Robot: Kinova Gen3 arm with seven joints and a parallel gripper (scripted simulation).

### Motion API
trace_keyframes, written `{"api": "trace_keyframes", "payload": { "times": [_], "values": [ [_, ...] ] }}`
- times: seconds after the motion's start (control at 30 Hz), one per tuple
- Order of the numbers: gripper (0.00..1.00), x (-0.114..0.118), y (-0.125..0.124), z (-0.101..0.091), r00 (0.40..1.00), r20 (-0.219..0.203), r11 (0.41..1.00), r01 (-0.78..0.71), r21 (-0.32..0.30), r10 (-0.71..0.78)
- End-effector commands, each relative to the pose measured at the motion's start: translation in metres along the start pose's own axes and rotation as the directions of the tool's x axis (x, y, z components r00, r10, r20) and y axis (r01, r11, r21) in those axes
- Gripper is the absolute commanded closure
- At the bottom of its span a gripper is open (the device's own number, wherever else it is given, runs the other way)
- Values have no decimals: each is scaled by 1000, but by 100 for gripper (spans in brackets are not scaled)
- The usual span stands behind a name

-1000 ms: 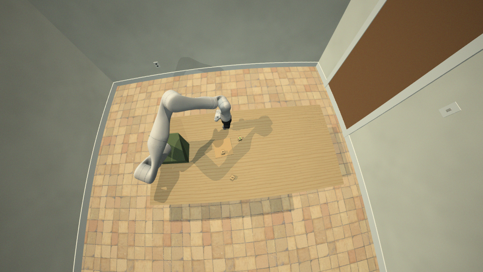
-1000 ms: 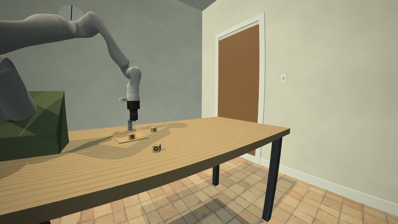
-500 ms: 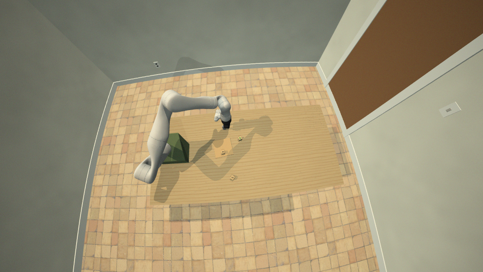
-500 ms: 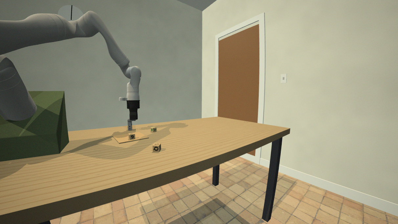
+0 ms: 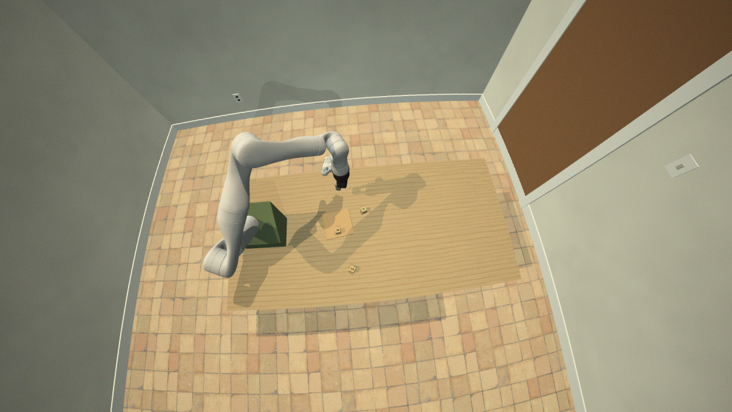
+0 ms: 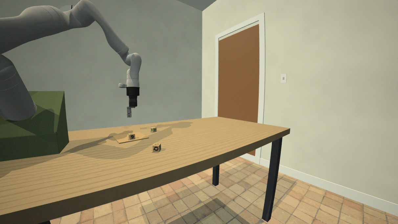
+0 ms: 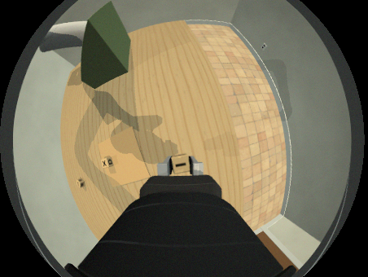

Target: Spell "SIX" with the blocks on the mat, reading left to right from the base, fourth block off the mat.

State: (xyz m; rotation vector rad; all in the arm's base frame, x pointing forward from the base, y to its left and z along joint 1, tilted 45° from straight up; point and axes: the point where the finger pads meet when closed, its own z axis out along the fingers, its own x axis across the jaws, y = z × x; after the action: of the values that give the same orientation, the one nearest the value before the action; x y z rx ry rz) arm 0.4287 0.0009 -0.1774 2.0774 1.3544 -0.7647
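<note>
Gripper (image 5: 338, 188) (image 6: 129, 112) (image 7: 181, 162) clasps a bar-marked block (image 7: 181, 162), perhaps the I, raised beside the mat (image 5: 344, 219) (image 6: 122, 139) (image 7: 130, 170). The X block (image 5: 337, 230) (image 6: 131, 136) (image 7: 105, 163) sits on the mat, the green-marked block (image 5: 363, 209) (image 6: 153, 129) near it, another block (image 5: 352, 269) (image 6: 156, 147) (image 7: 81, 183) farther off.

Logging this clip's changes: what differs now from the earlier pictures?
The two-finger gripper has risen, holding a wooden letter block; the earlier views don't show when it was gripped. The light-wood mat and X-topped wooden block stayed put.
</note>
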Motion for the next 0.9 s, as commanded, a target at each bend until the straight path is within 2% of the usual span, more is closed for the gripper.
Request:
{"api": "trace_keyframes", "payload": {
  "times": [0.0, 0.57, 0.73, 0.87],
  "values": [
    [51, 4, 2, -16, 1000, -14, 1000, 2, -9, -2],
    [51, 0, 2, -19, 1000, -13, 1000, -26, -8, 26],
    [51, -20, 4, -18, 984, -8, 984, -176, -3, 176],
    [51, -49, 7, -17, 922, -2, 922, -387, 2, 387]
  ]
}}
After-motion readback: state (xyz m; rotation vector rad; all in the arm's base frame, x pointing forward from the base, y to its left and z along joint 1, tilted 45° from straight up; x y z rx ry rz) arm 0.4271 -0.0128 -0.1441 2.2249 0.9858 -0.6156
